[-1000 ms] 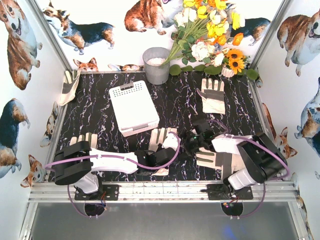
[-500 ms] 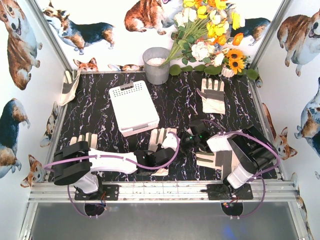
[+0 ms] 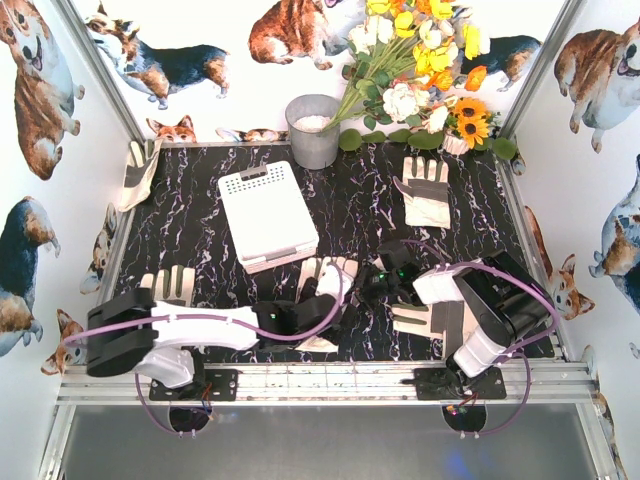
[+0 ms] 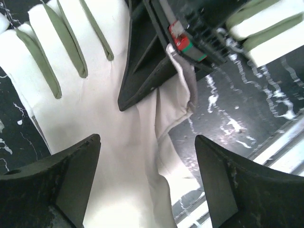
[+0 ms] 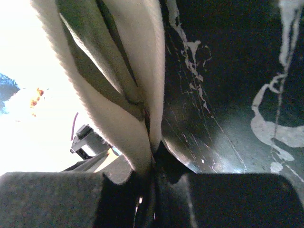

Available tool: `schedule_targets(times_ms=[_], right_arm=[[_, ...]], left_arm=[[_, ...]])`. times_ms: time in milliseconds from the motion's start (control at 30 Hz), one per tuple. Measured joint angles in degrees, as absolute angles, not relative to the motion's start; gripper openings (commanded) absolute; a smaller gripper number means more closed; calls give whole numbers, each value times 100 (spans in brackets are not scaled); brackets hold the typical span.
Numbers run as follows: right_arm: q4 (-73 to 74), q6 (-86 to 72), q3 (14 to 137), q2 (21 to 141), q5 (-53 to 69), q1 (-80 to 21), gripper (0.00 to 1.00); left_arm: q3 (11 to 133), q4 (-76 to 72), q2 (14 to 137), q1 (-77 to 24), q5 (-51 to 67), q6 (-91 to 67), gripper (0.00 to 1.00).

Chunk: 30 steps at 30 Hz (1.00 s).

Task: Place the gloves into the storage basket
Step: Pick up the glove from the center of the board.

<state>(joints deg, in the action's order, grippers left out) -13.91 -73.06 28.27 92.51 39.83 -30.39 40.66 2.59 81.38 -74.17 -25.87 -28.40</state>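
Left pincer (image 4: pixel 147 145): jaws spread wide, middle glove (image 4: pixel 95 114) flat directly beneath. Right pincer (image 5: pixel 152 164): pinching that glove's edge. Storage basket (image 3: pixel 266 215): beyond both, well apart.

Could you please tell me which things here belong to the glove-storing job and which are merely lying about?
Job: centre glove, far-right glove, near-right glove, near-left glove, left-wall glove, storage basket.
Lying about: metal bucket, flowers.
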Motion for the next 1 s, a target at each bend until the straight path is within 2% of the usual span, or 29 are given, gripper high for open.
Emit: schedule_targets(times_ms=[167, 400, 533, 733, 1000], right_arm=[[-1363, -7094, 2823, 9238, 4025, -2976, 0], [-646, -6326, 2720, 8680, 4088, -2510, 0], [353, -5468, 2939, 8298, 4040, -2287, 0], [2248, -3846, 3940, 7793, 3632, -2283, 0], [3367, -2696, 4442, 7131, 3699, -2279, 0]], left_arm=[[4053, 274, 7456, -7190, -2217, -2897, 85], [3924, 270, 6888, -5789, -1133, -3293, 90], [3907, 257, 6866, -5159, -521, -3520, 92], [3815, 21, 6866, -4681, 270, -3798, 97], [3426, -545, 6801, -4318, 950, -4180, 100]])
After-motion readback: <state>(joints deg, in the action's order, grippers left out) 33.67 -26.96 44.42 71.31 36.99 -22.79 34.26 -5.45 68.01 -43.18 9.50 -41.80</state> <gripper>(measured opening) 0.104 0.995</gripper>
